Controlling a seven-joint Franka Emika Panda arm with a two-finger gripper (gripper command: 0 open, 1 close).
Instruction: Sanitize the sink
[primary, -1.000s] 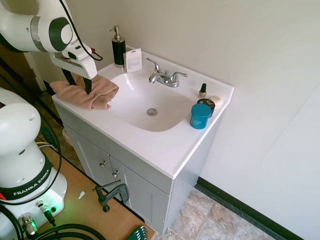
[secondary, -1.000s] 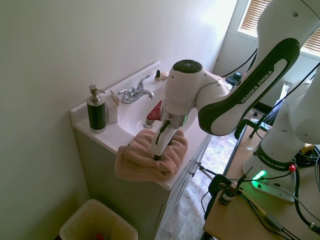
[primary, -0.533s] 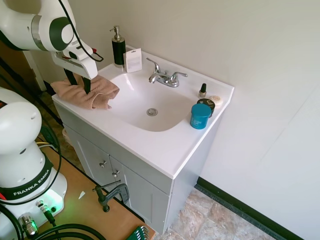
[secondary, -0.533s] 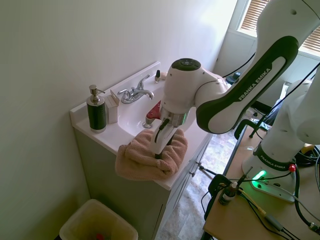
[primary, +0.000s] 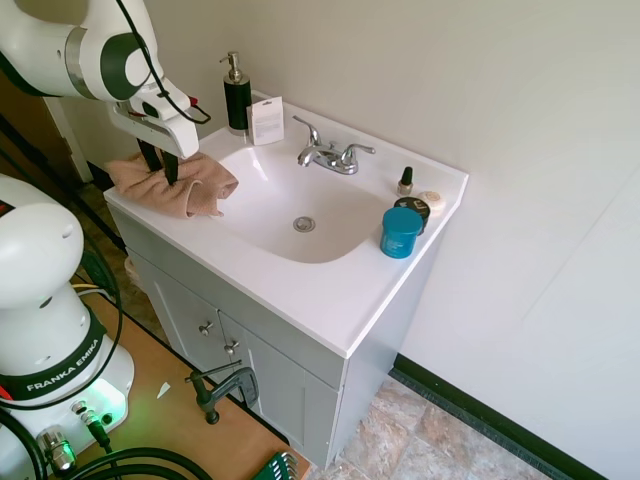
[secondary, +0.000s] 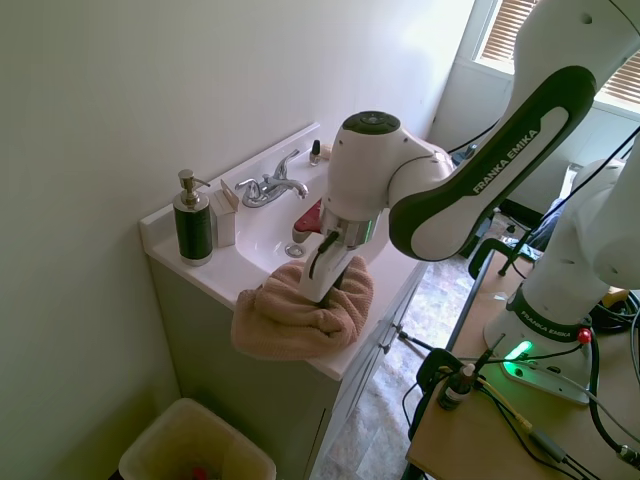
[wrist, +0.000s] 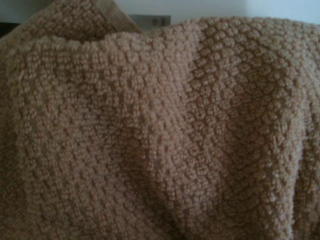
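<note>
The white sink (primary: 262, 195) has an oval basin with a round metal drain (primary: 304, 224) and a chrome two-handle faucet (primary: 330, 155). A crumpled tan towel (primary: 195, 185) lies on the vanity top's front left corner, partly over the edge. My gripper (primary: 160, 168) points down into the towel (secondary: 290, 315) and is shut on a bunched fold, which rises toward the fingers. In the wrist view the towel's (wrist: 160, 135) knobbly weave fills the picture. The sink (secondary: 265, 235) basin is partly hidden behind the arm in the second exterior view.
A dark soap dispenser (primary: 237, 95) and a white card (primary: 266, 121) stand at the back left corner. A blue jar (primary: 401, 232), a dark tin (primary: 412, 207) and a small bottle (primary: 406, 181) sit right of the faucet. A bin (secondary: 195, 445) stands on the floor beside the cabinet.
The fingers have closed in on the towel. The cloth has bunched up and its hanging edge has lifted slightly along the counter's corner.
</note>
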